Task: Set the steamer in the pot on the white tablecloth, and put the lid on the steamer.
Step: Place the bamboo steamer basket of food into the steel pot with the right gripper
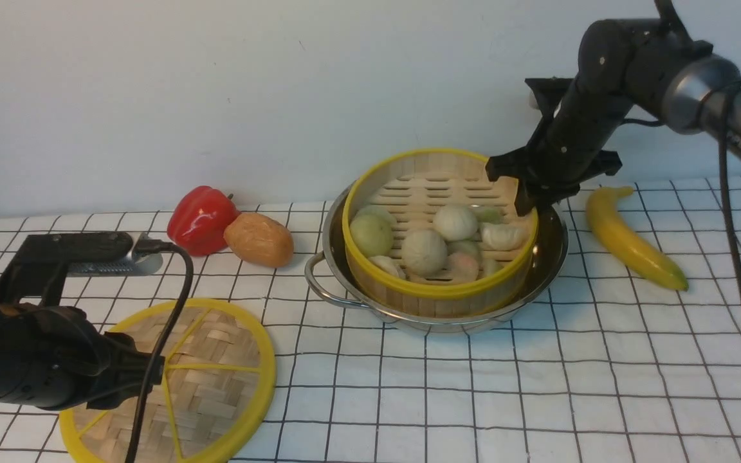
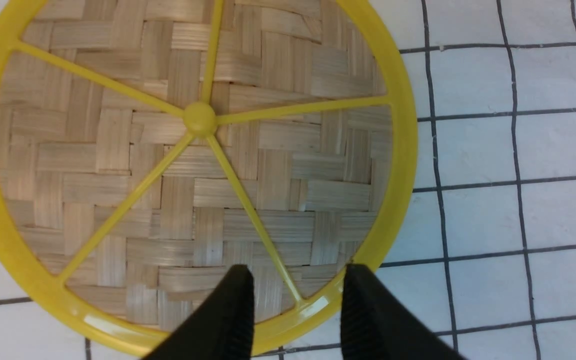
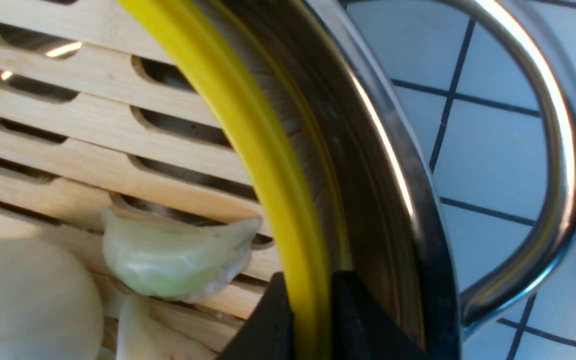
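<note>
Steamer sits in pot on cloth, right fingers pinched on its rim; lid lies flat on cloth, left fingers part open above its edge, empty; lidding left to do.

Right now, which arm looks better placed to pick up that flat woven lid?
Left. The left claw hangs open over the lid at its yellow rim, while the right claw is pinching the rim of the steamer in the pot.

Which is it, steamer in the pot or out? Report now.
In. The steamer sits inside the pot, steel wall showing around it; the right tool grips its yellow rim.
</note>
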### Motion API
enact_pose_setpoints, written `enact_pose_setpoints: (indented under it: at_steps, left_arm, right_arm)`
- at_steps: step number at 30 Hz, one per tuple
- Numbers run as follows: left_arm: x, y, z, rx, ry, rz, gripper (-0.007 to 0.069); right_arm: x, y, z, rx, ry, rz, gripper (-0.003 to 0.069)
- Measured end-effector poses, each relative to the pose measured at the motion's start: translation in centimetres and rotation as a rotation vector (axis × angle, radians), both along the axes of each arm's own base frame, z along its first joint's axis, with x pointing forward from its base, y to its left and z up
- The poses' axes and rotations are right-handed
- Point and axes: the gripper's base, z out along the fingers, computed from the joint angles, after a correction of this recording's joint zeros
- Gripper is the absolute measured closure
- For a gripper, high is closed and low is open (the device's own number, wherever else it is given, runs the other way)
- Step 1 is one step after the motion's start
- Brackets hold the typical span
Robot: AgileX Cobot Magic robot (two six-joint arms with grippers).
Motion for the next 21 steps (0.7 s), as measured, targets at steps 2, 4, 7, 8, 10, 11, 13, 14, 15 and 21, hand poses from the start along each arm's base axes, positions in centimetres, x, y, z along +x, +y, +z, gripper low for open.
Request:
enact_pose_setpoints:
  at_steps: [2, 4, 7, 8, 10, 11, 13, 14, 15, 21]
  left_arm:
    - [0.0, 0.0, 0.0, 0.0, 0.0, 0.0, 0.0382]
    - [0.0, 0.0, 0.0, 0.0, 0.0, 0.0, 0.0382]
    - [0.0, 0.0, 0.0, 0.0, 0.0, 0.0, 0.0382]
    - [0.0, 0.0, 0.0, 0.0, 0.0, 0.0, 0.0382]
    - [0.0, 0.0, 0.0, 0.0, 0.0, 0.0, 0.0382]
    - [0.0, 0.0, 0.0, 0.0, 0.0, 0.0, 0.0382]
    - [0.0, 0.0, 0.0, 0.0, 0.0, 0.0, 0.0382]
    - [0.0, 0.0, 0.0, 0.0, 0.0, 0.0, 0.0382]
    - [0.0, 0.0, 0.0, 0.0, 0.0, 0.0, 0.0382]
    - [0.02, 0.0, 0.03, 0.0, -0.001, 0.0, 0.0382]
  right_arm:
    - [0.04, -0.1, -0.2, -0.013, 0.001, 0.001, 0.0567]
    - [0.06, -0.19, -0.21, -0.024, -0.002, 0.002, 0.0567]
    - [0.08, -0.24, -0.22, -0.031, -0.004, 0.006, 0.0567]
    - [0.07, -0.21, -0.21, -0.028, -0.003, 0.007, 0.0567]
    - [0.06, -0.18, -0.25, -0.025, -0.001, 0.008, 0.0567]
    - [0.07, -0.17, -0.32, -0.025, 0.0, 0.007, 0.0567]
    - [0.08, -0.14, -0.45, -0.022, 0.004, 0.007, 0.0567]
    - [0.09, -0.12, -0.55, -0.02, 0.006, 0.007, 0.0567]
    - [0.09, -0.11, -0.56, -0.02, 0.006, 0.007, 0.0567]
    - [0.11, 0.08, -0.81, 0.0, 0.016, 0.005, 0.0539]
